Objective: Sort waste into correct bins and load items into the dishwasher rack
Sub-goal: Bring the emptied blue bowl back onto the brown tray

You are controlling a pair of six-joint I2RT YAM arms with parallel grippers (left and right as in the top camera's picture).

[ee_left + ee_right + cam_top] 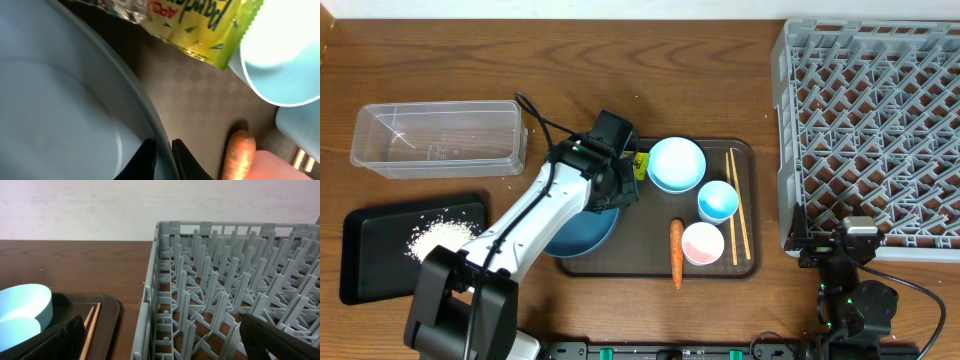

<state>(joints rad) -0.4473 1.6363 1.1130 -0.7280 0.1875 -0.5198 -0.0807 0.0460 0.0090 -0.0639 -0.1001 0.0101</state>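
At ten o'clock on the table lies one clear tub [438,138]. At eight o'clock is one black tray [365,250] bearing the rice [442,236]. The left arm [520,225] reaches from seven o'clock toward one o'clock. The left gripper [164,147] has its fingers close together, pinching the rim of the dark-blue bowl [582,238] on the brown tray [748,152]. At the bowl's one o'clock sits one snack packet [200,30]; its green script seems to start "Pand", and the rest is unreadable.

Next come one light-blue bowl [676,164], one blue-lined cup [718,201], one pink-lined cup [702,243], one carrot [677,255] and two chopsticks [738,205]. The rack [875,120] fills three o'clock. At five o'clock the right gripper [847,243] is held up, fingers wide apart.
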